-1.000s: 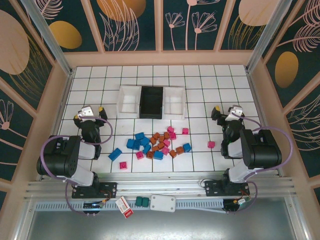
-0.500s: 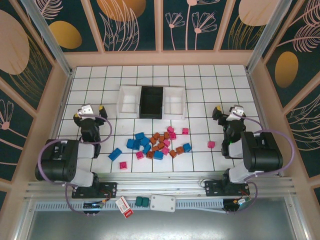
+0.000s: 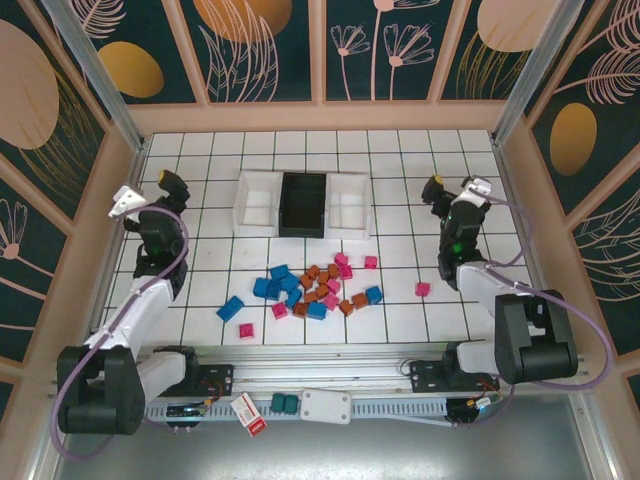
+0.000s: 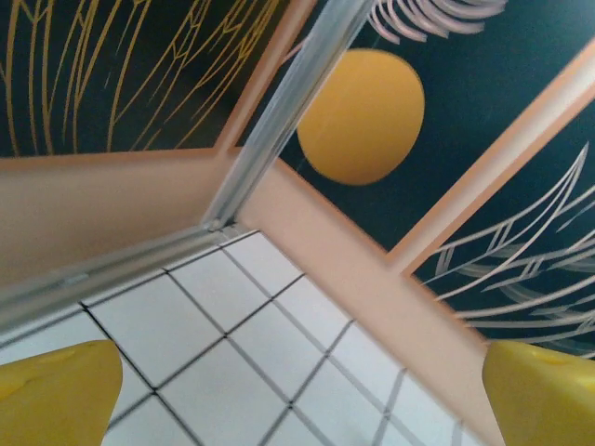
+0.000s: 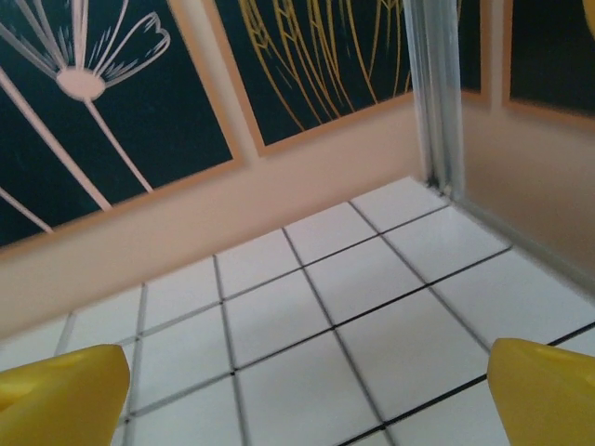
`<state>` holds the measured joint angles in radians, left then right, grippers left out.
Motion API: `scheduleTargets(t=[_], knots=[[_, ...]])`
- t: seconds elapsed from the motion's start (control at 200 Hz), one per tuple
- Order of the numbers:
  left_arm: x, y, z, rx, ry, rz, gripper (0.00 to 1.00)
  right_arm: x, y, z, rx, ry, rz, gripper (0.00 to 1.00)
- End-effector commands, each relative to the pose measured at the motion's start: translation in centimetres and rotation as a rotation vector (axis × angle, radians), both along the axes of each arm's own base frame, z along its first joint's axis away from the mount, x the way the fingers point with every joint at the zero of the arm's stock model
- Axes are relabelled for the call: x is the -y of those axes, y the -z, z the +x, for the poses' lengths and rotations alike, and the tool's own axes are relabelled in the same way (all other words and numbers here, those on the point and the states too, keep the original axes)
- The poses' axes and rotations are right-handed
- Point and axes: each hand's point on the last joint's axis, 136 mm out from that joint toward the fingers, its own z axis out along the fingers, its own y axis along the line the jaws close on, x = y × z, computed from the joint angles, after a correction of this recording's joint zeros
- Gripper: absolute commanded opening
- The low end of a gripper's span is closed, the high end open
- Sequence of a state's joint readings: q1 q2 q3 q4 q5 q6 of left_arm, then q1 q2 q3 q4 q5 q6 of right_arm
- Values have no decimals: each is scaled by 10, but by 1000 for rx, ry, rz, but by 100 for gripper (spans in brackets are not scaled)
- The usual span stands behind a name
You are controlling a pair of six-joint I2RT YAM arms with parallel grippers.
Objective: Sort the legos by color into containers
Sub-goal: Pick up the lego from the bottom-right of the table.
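The left end effector (image 3: 148, 192) by the bench's left edge and the right end effector (image 3: 455, 188) by its right edge both stand fully open and empty, well apart from the legos (image 3: 315, 288) heaped mid-bench toward the near edge, with the containers (image 3: 257, 205) just beyond. They lie touching, colours mixed, so wide jaws coming down may pinch two colours together or knock neighbours away.

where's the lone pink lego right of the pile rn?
Top external view, right side: the lone pink lego lies on the tiles between the right arm and the blue lego at the right edge of the pile.
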<state>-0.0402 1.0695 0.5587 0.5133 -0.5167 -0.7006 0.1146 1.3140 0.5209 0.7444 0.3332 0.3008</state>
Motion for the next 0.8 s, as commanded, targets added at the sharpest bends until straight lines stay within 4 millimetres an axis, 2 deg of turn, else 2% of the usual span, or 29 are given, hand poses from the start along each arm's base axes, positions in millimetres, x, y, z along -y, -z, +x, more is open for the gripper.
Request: scheduleTargets(t=[0.0,0.04,0.125,0.215,0.28,0.38,0.49,0.636,0.791], knots=[[11,8,-12,67,56,-214,99,-1,41,0,-125,-7,346,99],[21,3,-14,117,122,-232,99,-19,42,3,-111,-137,394,99],[33,2,-16,128,199,-269,99,-34,54,0,-150,-220,503,99],[51,2,-14,83,300,-281,99,-48,70,-8,-288,-256,481,99],[64,3,-15,61,377,-285,99,-54,90,-24,-436,-218,414,99],[81,20,-22,-33,461,-306,99,-62,113,-53,-610,-163,277,95],[96,51,-32,-171,537,-329,91,-69,123,-82,-708,-142,159,93],[104,85,-46,-268,570,-353,86,-72,133,-108,-786,-155,147,89],[105,102,-54,-304,570,-362,87,-70,146,-128,-868,-152,145,83]])
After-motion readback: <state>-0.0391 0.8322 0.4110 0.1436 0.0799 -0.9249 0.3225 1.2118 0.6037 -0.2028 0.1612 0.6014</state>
